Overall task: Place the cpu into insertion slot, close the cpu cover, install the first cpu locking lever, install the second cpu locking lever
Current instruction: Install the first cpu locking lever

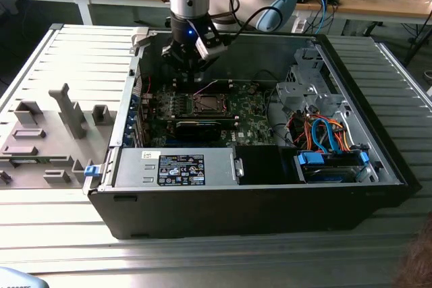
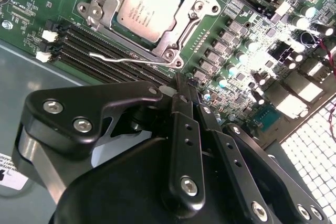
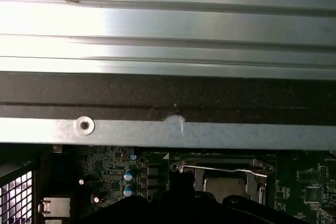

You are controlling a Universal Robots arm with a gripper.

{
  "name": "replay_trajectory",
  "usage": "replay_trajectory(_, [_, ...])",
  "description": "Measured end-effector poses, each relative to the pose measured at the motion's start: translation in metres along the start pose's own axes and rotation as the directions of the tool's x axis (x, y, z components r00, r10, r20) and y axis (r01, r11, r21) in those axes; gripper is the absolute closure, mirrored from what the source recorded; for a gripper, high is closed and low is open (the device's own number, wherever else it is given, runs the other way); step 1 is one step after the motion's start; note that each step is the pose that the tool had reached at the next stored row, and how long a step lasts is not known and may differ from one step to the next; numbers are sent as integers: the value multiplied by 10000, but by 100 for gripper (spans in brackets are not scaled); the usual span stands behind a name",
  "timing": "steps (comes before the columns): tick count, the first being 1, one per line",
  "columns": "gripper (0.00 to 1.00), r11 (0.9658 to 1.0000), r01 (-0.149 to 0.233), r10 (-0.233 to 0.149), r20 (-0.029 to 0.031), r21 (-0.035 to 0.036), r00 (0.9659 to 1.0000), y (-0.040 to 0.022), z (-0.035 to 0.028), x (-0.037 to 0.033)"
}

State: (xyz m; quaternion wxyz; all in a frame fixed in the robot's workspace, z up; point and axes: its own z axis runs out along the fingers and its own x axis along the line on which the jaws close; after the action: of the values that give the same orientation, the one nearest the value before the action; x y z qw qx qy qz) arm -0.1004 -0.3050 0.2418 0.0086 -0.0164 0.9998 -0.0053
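Observation:
The cpu (image 2: 148,4), a pale silver square chip, lies flat in the insertion slot (image 1: 205,104) on the green board. The cpu cover (image 2: 176,34), a silver frame, lies down around the chip's edges. A thin silver locking lever (image 2: 125,56) runs along one side of the socket; in the first wrist view a lever (image 3: 220,167) also crosses the socket's edge. My gripper (image 2: 184,85) hangs above the board, a short way from the socket, with its black fingers (image 2: 185,129) pressed together and nothing between them. In the exterior view the gripper (image 1: 191,65) is above the far side of the board.
The board sits inside an open black computer case (image 1: 270,207) on a ribbed metal table. A power supply (image 1: 179,166) lies at the near side and a drive cage with coloured cables (image 1: 324,136) at the exterior view's right. Grey fixtures (image 1: 67,112) stand on the left.

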Motion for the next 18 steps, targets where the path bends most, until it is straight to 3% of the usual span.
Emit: replay_trajectory(18, [89,10000,0,0,-1,0,10000,0,41,-5])
